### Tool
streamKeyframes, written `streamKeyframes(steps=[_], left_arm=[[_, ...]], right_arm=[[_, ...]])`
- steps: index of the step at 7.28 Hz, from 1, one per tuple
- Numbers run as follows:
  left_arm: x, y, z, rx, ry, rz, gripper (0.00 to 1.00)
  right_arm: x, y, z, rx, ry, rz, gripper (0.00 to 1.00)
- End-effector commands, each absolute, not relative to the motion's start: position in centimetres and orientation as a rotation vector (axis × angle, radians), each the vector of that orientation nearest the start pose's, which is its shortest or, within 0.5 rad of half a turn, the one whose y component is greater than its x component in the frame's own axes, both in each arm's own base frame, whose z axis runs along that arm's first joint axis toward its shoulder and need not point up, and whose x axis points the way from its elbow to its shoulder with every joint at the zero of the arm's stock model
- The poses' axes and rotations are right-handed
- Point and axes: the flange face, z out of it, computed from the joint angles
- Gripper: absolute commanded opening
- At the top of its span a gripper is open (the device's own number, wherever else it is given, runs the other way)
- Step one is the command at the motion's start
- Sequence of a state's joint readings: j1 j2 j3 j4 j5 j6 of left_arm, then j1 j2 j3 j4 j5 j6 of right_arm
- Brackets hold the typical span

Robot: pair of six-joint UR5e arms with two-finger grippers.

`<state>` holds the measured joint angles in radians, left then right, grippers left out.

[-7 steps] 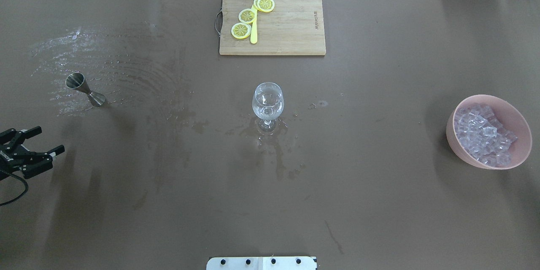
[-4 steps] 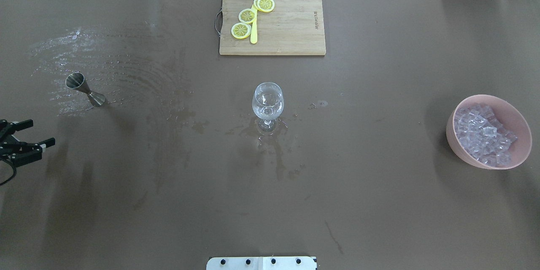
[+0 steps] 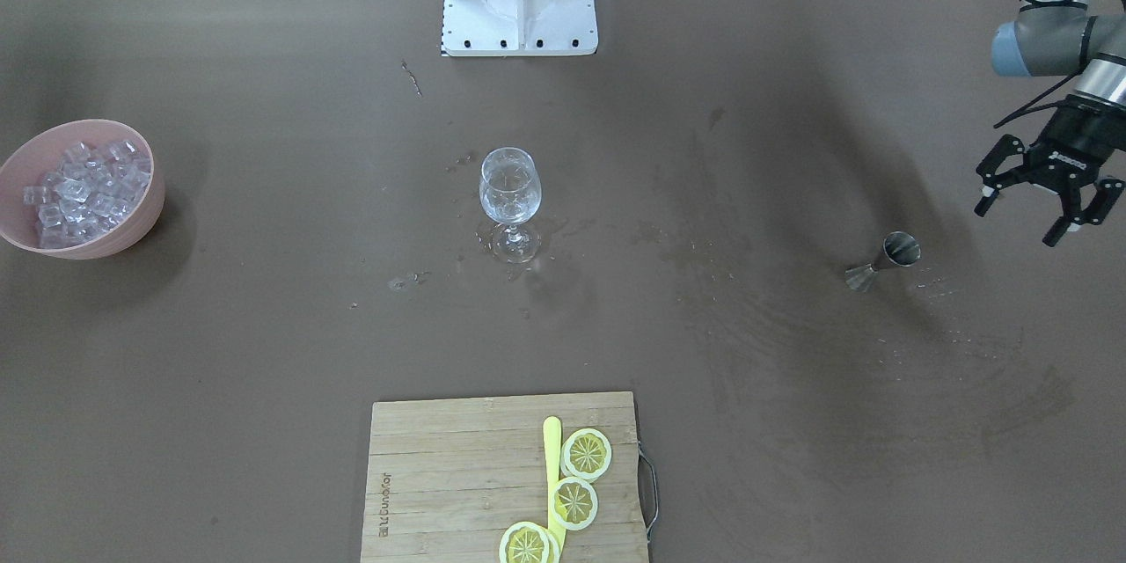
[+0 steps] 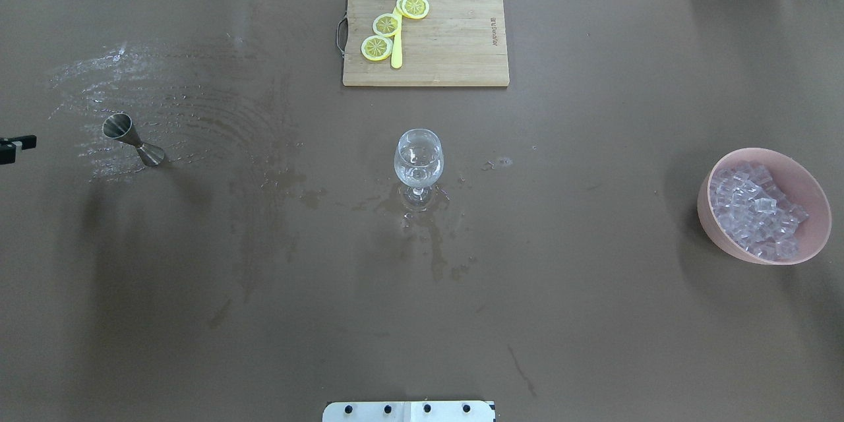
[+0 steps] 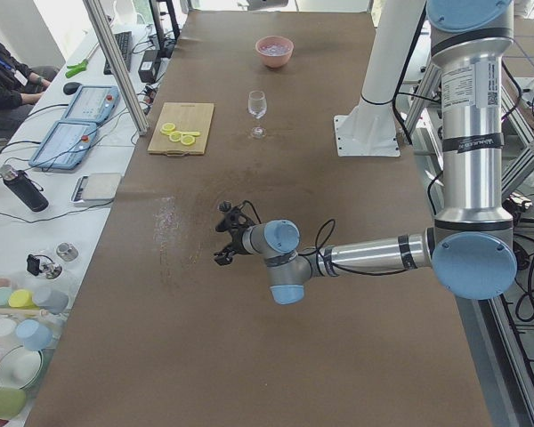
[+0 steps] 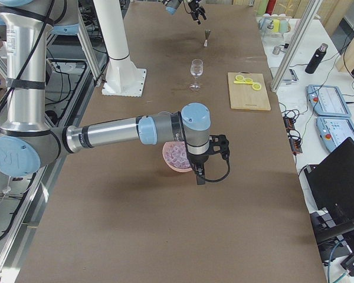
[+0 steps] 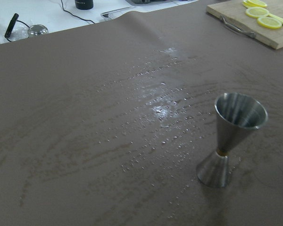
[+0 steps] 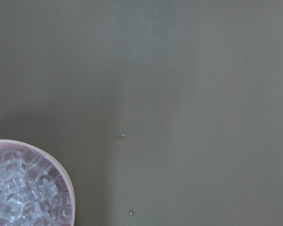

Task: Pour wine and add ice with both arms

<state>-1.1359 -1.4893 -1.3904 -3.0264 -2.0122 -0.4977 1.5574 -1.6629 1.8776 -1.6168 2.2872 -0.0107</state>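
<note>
At the table's left end the left arm (image 5: 374, 253) reached out from the robot with its forearm lying low and roughly level. The left gripper (image 3: 1018, 224) hung above the brown table (image 4: 593, 316) with its two fingers spread wide and nothing between them, angled down toward the tabletop. Only one fingertip showed at the edge of the overhead view. Near it, but not touching, a steel jigger (image 4: 132, 140) stood upright on its smaller cone. Its long axis was vertical and its wider cup opened upward, and water droplets were streaked over the surface around it.

In the middle of the table the wine glass (image 4: 419, 161) stood upright, stem vertical and mouth up, with wet patches about its foot. Beyond it, at the far edge, a wooden cutting board (image 4: 448, 39) lay with its long side running across the table and its metal handle toward the robot's left. It carried four lemon slices (image 4: 386, 25) and a yellow stick (image 4: 396, 56).

At the right end a pink bowl (image 4: 715, 224) sat upright, heaped with the ice (image 4: 755, 211). The right arm (image 6: 106, 132) stretched level over that end. The right gripper (image 6: 207, 160) pointed straight down beside the bowl, and its fingers stood wide open.
</note>
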Motion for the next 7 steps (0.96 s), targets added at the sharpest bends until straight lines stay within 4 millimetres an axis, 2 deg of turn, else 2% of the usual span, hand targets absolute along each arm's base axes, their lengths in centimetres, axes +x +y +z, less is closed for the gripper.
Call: streamKeyframes(steps=[1,3,4,5,6,7], left_arm=[[6.8,-49.7,61.2,0.783,0.736,0.238,0.97],[5.1,-50.9,59.3,0.660,0.589,0.369,0.97],[3.1,-52.2,58.8,0.645,0.507,0.410,0.98],[2.2,-53.0,59.7,0.638,0.375,0.511,0.98],[0.7,-54.1,60.8,0.533,0.225,0.538,0.98],[-0.2,-56.7,59.9,0.480,0.117,0.506,0.98]], right_arm=[[6.2,-45.6,56.0,0.159,-0.715,-0.082,1.00],[6.2,-45.6,56.0,0.159,-0.715,-0.082,1.00],[6.2,-45.6,56.0,0.160,-0.715,-0.083,1.00],[6.2,-45.5,56.1,0.159,-0.715,-0.083,1.00],[6.2,-45.5,56.1,0.159,-0.715,-0.083,1.00],[6.2,-45.5,56.1,0.159,-0.715,-0.084,1.00]])
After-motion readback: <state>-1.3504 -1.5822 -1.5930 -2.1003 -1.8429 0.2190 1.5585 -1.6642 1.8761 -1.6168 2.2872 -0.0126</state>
